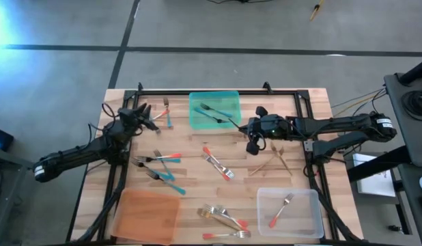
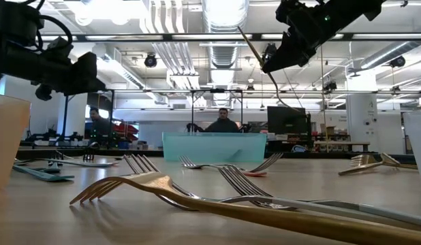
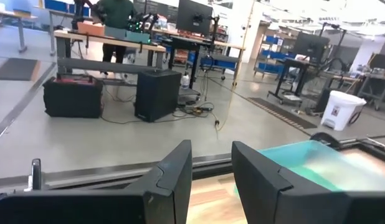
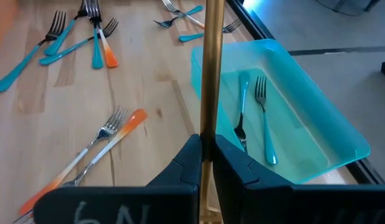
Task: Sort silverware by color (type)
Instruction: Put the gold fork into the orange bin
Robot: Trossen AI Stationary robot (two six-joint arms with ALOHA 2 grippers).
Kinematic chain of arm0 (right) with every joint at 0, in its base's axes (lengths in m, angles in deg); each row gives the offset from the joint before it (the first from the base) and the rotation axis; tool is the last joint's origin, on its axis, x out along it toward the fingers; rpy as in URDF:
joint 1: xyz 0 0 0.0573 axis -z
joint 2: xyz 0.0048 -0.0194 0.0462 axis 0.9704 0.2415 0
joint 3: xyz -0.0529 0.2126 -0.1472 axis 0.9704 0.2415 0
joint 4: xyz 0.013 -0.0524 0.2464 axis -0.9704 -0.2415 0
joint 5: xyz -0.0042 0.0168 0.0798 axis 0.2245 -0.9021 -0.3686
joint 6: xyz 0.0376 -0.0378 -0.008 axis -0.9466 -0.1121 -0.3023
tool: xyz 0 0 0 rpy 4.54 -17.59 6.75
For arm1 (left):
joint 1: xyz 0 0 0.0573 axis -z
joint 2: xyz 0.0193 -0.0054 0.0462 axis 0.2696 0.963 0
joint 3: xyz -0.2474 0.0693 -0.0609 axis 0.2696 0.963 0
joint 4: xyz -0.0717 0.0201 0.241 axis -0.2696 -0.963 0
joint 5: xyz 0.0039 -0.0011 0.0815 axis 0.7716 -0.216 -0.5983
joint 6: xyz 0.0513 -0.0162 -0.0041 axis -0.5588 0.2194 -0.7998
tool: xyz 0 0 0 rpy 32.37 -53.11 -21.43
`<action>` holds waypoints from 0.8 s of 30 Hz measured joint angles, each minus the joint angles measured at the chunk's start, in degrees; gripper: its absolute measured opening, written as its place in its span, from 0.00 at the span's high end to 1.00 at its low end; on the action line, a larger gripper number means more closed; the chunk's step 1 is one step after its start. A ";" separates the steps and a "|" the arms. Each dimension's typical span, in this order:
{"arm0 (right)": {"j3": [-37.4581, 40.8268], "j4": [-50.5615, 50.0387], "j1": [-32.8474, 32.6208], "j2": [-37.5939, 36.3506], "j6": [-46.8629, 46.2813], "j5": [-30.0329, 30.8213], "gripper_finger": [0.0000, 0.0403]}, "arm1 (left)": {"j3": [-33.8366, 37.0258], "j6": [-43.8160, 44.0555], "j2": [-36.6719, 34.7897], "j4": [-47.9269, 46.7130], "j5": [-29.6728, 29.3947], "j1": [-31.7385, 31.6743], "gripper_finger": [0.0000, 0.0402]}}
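The right gripper [image 4: 206, 163] is clamped on a gold utensil [image 4: 210, 68], whose slim handle rises straight up between the closed fingers. In the high view this gripper [image 1: 252, 139] hangs above the table just beside the near right corner of the teal tray [image 1: 214, 109], which already holds two teal-handled forks [image 4: 265, 118]. The gold piece looks lifted clear of the wood.

The risk, as I judge it, is the wrong tray: the held piece is gold and sits right at the edge of the teal one, so a release here could drop it among the teal forks. The thin, smooth handle could also pivot or slip in the pinch while being carried. The clear tray [image 1: 290, 212], at the near right, holds one coral-handled fork [image 1: 281, 209]; the orange tray [image 1: 147, 215], at the near left, looks bare.

The right arm stretches in from the table's right side, roughly level, wrist turned toward the table.

The left gripper [image 3: 211, 180] is partly open with nothing between its fingers, waiting at the far left by a few teal-handled pieces [image 1: 166, 113]. Other silverware lies loose: gold forks [image 1: 274, 160] below the right gripper, coral-handled forks [image 1: 218, 164] in the middle, mixed teal and coral ones [image 1: 160, 166] left of centre, more at the near edge [image 1: 224, 220].
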 joint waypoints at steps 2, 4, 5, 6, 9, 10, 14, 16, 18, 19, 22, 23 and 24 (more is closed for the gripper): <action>0.00 0.17 0.00 0.00 -0.06 0.00 0.97 | 0.01 0.25 -0.03 0.55 0.01 -0.03 0.76; 0.00 0.41 0.00 0.00 -0.02 0.00 0.97 | 0.01 -1.23 -0.03 0.58 -2.11 -0.12 0.76; 0.00 0.51 0.00 0.00 -0.02 0.01 0.97 | 0.00 -2.11 0.03 0.70 -5.43 -0.18 0.76; 0.00 0.57 0.00 0.00 -0.01 0.02 0.97 | 0.02 -2.16 0.05 0.94 -9.16 -0.18 0.76; 0.00 1.26 0.00 0.00 0.00 0.02 0.97 | 0.01 2.24 0.00 0.97 -12.92 -0.23 0.76; 0.00 1.51 0.00 0.00 0.00 0.02 0.97 | 0.02 2.76 -0.01 1.22 -12.90 -0.23 0.76; 0.00 1.59 0.00 0.02 0.03 0.02 0.97 | 0.02 8.86 0.20 1.99 -14.80 -0.23 0.76; 0.00 1.87 0.00 0.02 0.31 0.02 0.97 | 0.02 16.49 0.44 2.01 -14.65 -0.23 0.76; 0.00 1.95 0.00 0.02 0.54 0.02 0.97 | 0.01 21.29 0.86 2.02 -14.64 -0.23 0.76; 0.00 2.02 0.00 0.02 0.80 0.02 0.97 | 0.01 21.67 0.97 2.05 -14.43 -0.23 0.76; 0.00 2.46 0.00 0.02 2.31 0.02 0.97 | 0.02 20.35 1.01 3.32 -3.22 -0.27 0.76; 0.00 2.61 0.00 0.02 2.63 0.00 0.97 | 0.02 20.12 1.09 4.79 3.37 -0.23 0.76; 0.00 2.77 0.00 0.02 2.66 0.00 0.97 | 0.02 20.12 1.46 7.17 9.98 -0.17 0.77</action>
